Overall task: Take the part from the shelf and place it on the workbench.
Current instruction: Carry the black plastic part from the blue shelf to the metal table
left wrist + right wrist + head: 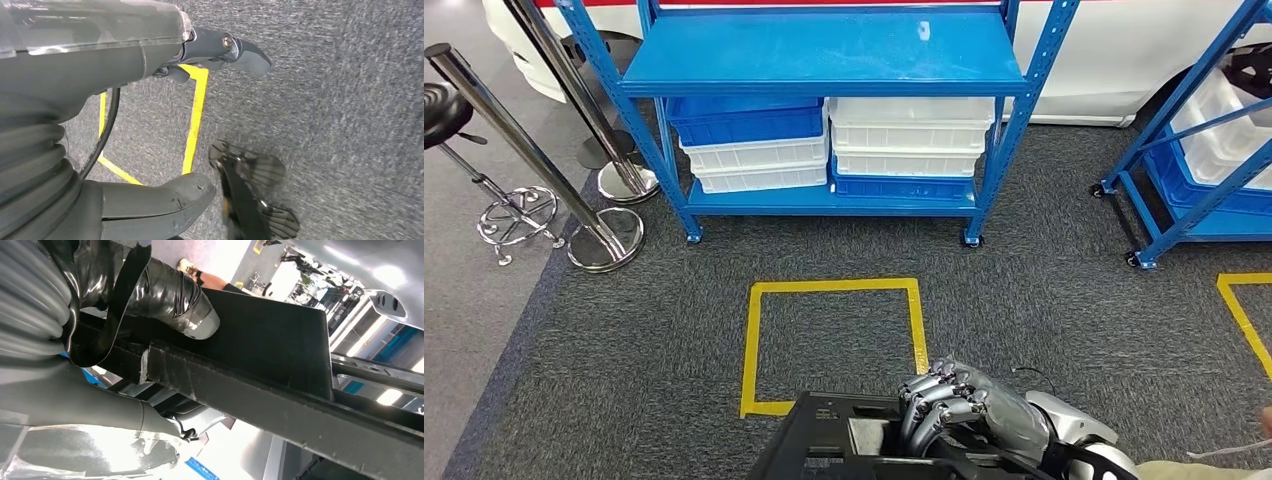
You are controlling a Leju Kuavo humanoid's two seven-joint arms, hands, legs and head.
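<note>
A black, boxy plastic part (pixel 844 445) sits at the bottom of the head view, over the grey carpet. My right hand (pixel 969 405) grips its right end, fingers curled over the top edge. The right wrist view shows the thumb (pixel 170 295) pressed against the part's flat black wall (pixel 280 340). In the left wrist view my left hand (pixel 100 75) hangs over the carpet. Its thumb (pixel 150 210) and fingers (pixel 245 50) are apart and hold nothing.
A blue shelf (pixel 824 60) stands ahead, with white and blue bins (pixel 834 150) on its lower level. A yellow tape square (pixel 834 288) marks the carpet before it. Chrome posts (pixel 604 240) and a stool (pixel 444 110) stand on the left, and a second blue rack (pixel 1204 190) on the right.
</note>
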